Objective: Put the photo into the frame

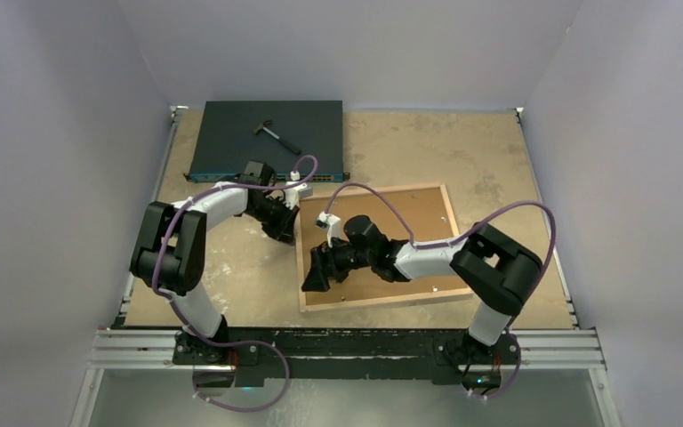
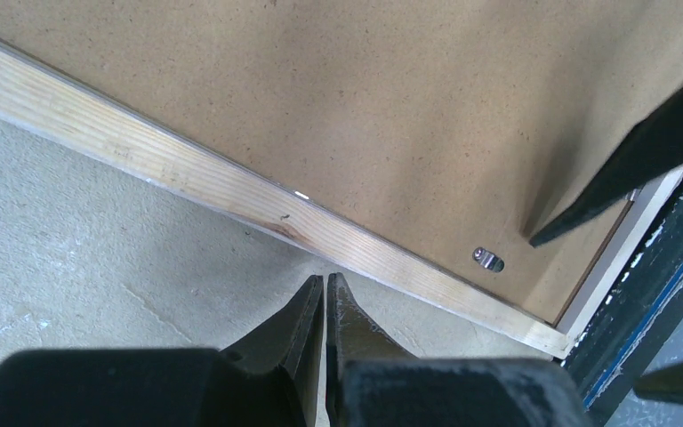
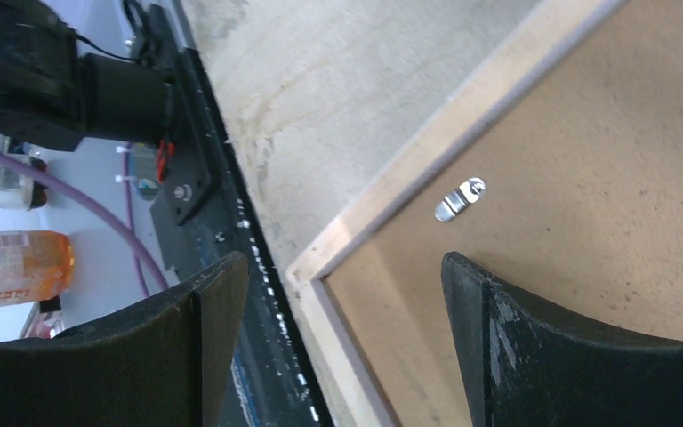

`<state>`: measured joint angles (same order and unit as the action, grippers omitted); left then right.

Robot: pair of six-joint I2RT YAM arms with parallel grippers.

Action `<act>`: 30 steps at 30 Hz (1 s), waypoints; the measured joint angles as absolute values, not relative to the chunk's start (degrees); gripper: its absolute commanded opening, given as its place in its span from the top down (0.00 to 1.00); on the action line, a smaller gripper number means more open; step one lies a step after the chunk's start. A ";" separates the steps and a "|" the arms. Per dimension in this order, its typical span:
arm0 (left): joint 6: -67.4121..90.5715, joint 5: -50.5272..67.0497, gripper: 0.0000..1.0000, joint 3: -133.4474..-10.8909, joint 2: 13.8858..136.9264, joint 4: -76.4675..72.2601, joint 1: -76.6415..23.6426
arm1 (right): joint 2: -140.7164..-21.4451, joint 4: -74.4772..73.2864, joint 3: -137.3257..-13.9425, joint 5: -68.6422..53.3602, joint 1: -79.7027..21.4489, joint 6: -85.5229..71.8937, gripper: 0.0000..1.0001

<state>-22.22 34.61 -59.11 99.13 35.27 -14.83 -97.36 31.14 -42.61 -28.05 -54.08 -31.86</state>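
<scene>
We've got right fingers (image 1: 318, 271) spread over the 8 o'clock corner clip (image 3: 459, 199) of the frame (image 1: 382, 300), left fingers (image 1: 286, 229) pinched together just outside its 9 o'clock rail.

No text, brand, number or sign is legible in any view.

Right wrist view: an orange bottle (image 3: 13, 265) lying beyond the edge of the bench (image 3: 320, 89) carries a line of reddish print along its lower side, too blurred to read.

Top view: the dark flat box (image 1: 267, 135) at the far side of the bench shows a pale strip of ports along its front face. Any markings there are too small to make out.
</scene>
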 measured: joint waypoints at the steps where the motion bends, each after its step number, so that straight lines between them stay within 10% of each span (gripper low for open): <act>1: -22.22 34.61 0.98 -59.11 99.11 35.27 -14.83 | -98.35 31.14 -42.61 -28.08 -54.04 -31.86 0.18; 30: -22.31 34.72 0.98 -59.11 97.82 35.48 -15.05 | -104.12 36.67 -45.06 -29.76 -53.93 -32.21 0.20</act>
